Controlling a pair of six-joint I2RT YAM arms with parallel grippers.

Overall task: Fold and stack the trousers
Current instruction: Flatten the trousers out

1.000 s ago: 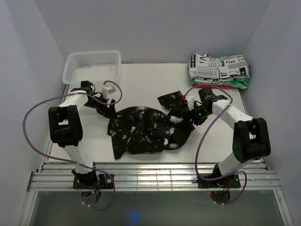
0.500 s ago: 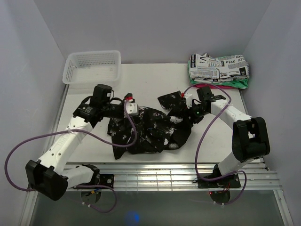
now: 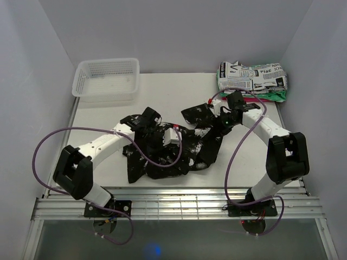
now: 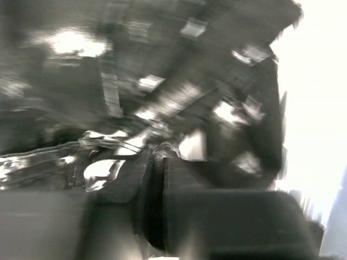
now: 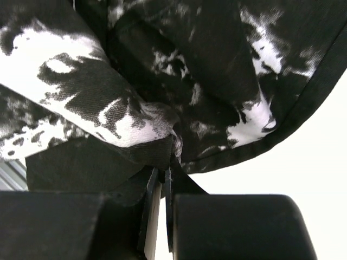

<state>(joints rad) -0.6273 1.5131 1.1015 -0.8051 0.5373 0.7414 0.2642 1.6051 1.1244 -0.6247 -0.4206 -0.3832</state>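
- The trousers [image 3: 162,162] are lying in a crumpled black-and-white heap on the table [image 3: 173,92], spreading from the middle of the top view toward the upper right.
- The right gripper [image 5: 161,172] is clenching a bunched fold of the cloth at the heap's upper-right end, just beside a hemmed edge.
- The left gripper [image 4: 154,160] is moving above the centre of the heap. Its wrist view is smearing, so I cannot tell whether it is gripping.
- The fabric is looking soft, light and limp. It is probably sagging and bunching when lifted, and is in no danger of breaking.
- A pinch in mid-heap is likely catching several layers at once. Seamed edges, such as the waistband corners or the leg hems, are offering a firmer hold.
- Two holds well apart are probably serving best for pulling the cloth flat.
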